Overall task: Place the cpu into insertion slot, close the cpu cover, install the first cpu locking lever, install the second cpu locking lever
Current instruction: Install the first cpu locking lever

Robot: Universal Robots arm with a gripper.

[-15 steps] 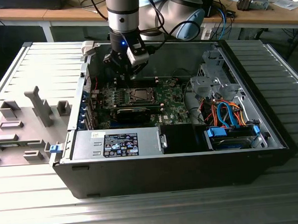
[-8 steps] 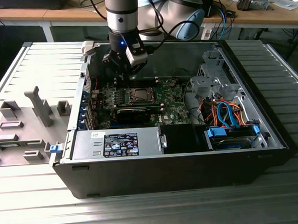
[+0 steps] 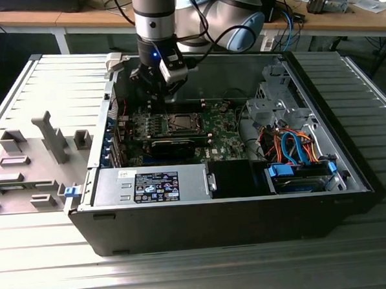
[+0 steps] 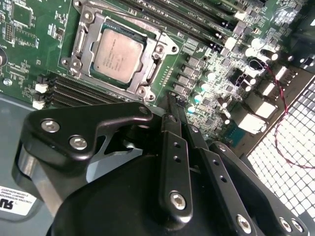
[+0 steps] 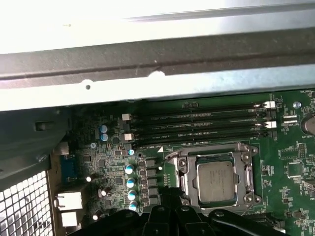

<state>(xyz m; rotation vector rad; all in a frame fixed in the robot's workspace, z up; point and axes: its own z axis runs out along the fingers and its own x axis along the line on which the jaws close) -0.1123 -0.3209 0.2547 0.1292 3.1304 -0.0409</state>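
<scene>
A: In the exterior view the light is even and soft. The bench (image 3: 187, 274) looks pale grey, but the inside of the case (image 3: 293, 207) is dim, with shadow under the arm (image 3: 153, 30).

B: And in the first wrist view?

A: There the case wall (image 5: 123, 29) is burned out to white by glare. The board (image 5: 290, 172) below is clear but darker.

B: In the second wrist view the cpu (image 4: 118, 55) is sharp and evenly lit. The tool (image 4: 170, 110) is close to the lens, very dark, with small highlights on its screws.
</scene>
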